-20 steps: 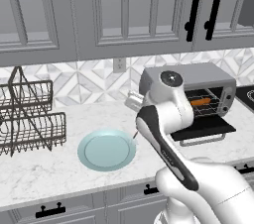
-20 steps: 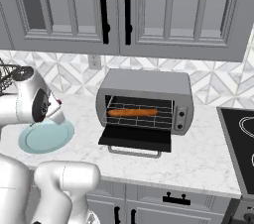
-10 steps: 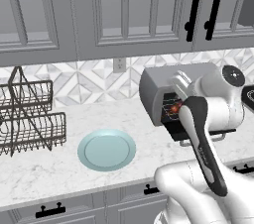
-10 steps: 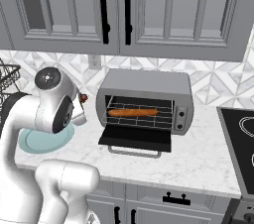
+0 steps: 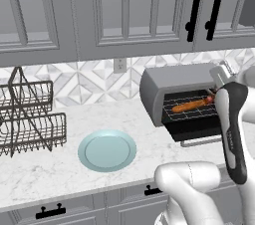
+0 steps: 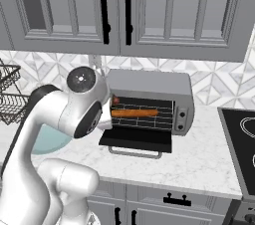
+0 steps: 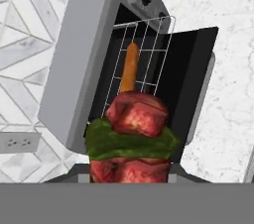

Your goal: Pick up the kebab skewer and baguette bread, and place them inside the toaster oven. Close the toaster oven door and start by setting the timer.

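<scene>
In front of the toaster oven (image 6: 149,100), right at its open mouth, I hold the kebab skewer (image 7: 133,139) tight in my gripper (image 7: 130,178). The baguette bread (image 6: 134,113) lies on the wire rack (image 7: 144,54) inside. The toaster oven door (image 6: 137,138) hangs down flat.

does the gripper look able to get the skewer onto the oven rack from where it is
Probably yes. The toaster oven door is dropped fully open, and the gripper holds the kebab skewer right at the left of the opening. The baguette bread lies along the rack's middle, so free space beside it looks tight.
</scene>
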